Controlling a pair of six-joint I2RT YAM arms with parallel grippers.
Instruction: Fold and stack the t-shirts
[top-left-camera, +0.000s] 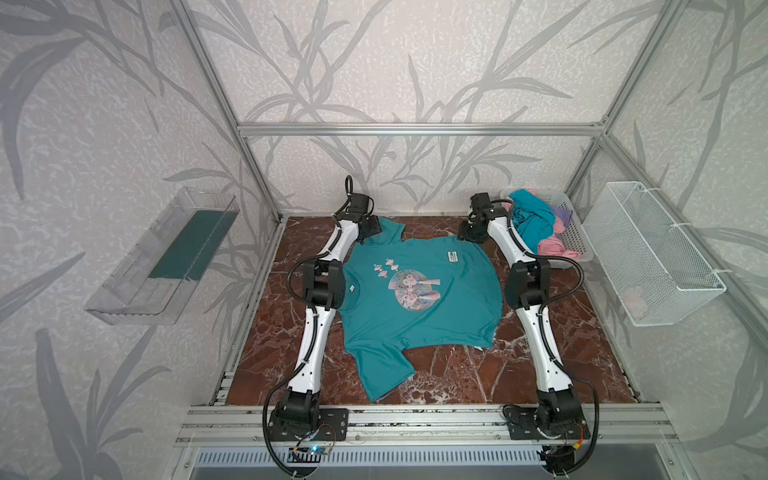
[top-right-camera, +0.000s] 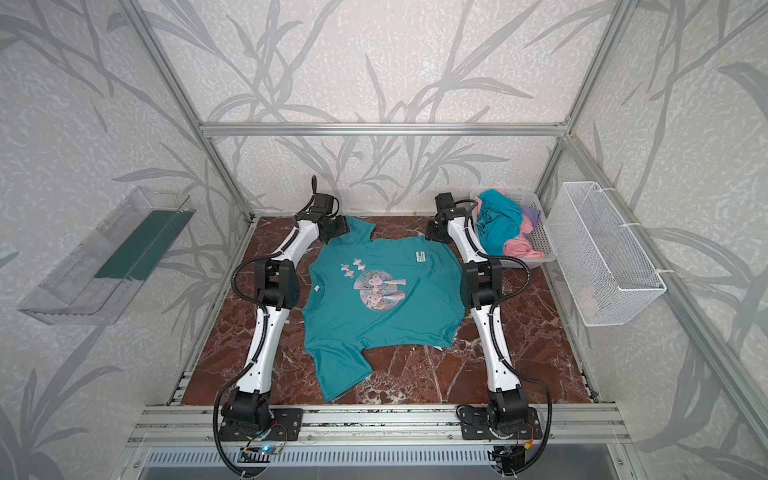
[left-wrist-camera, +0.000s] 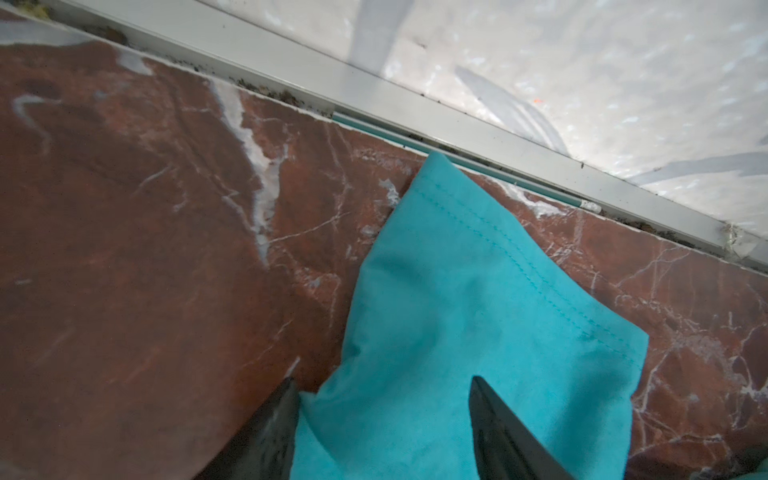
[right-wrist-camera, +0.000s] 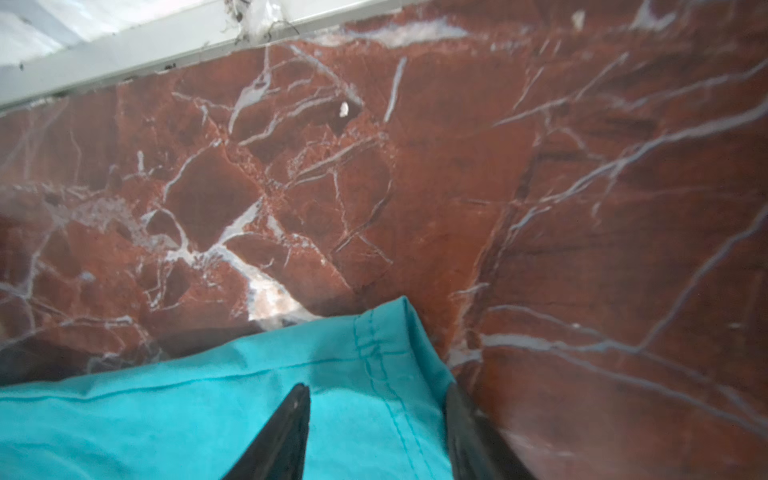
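A teal t-shirt (top-left-camera: 419, 307) (top-right-camera: 382, 303) with a round pink cartoon print and a white label lies spread flat, print up, on the red marble table. My left gripper (top-left-camera: 370, 228) (left-wrist-camera: 383, 380) stands open at the far left. Its fingertips straddle the shirt's sleeve (left-wrist-camera: 478, 291), one at the cloth's edge and one on the cloth. My right gripper (top-left-camera: 469, 235) (right-wrist-camera: 378, 388) stands open at the far right. Its fingertips straddle the stitched hem corner (right-wrist-camera: 374, 340). More t-shirts, teal (top-left-camera: 534, 220), pink (top-left-camera: 555, 249) and lilac (top-left-camera: 563, 216), are heaped in the grey basket.
The grey perforated basket (top-left-camera: 577, 237) sits at the table's back right corner. A white wire basket (top-left-camera: 656, 253) hangs on the right wall and a clear plastic tray (top-left-camera: 162, 257) on the left wall. An aluminium frame rail (left-wrist-camera: 415, 99) borders the table just beyond both grippers.
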